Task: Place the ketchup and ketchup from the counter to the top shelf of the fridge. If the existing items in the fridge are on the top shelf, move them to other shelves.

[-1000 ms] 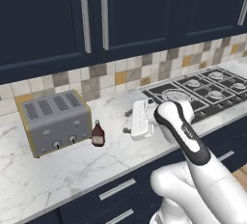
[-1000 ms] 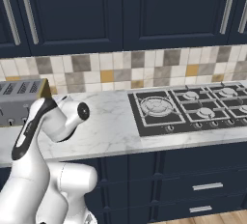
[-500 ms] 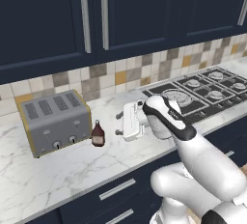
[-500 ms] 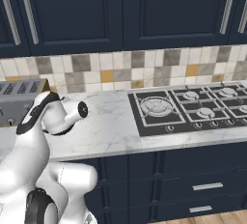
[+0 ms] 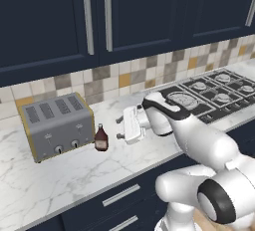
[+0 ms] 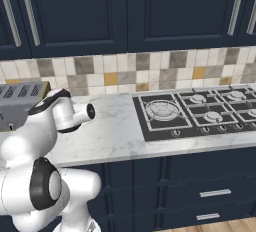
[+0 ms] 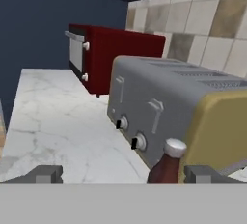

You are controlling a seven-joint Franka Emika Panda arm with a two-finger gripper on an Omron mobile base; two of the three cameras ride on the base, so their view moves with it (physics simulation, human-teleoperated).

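1. My gripper (image 7: 123, 174) has its jaws spread wide, nothing between the fingertips (image 7: 44, 174), hovering low over the counter (image 5: 64, 175).
2. Just ahead of the jaws, nearer the right finger, stands the maroon ketchup (image 7: 167, 164), silver cap up; in the left base view the ketchup bottle (image 5: 101, 138) is apart from the hand.
3. Right behind it I see the grey toaster (image 7: 169, 109), its yellow end closest to the bottle.
4. Farther along the counter sits a red oven-like appliance (image 7: 112, 54) against the tiled wall (image 7: 202, 20).

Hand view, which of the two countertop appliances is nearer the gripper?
The grey toaster, right behind the maroon ketchup bottle; the dark red appliance sits beyond it.
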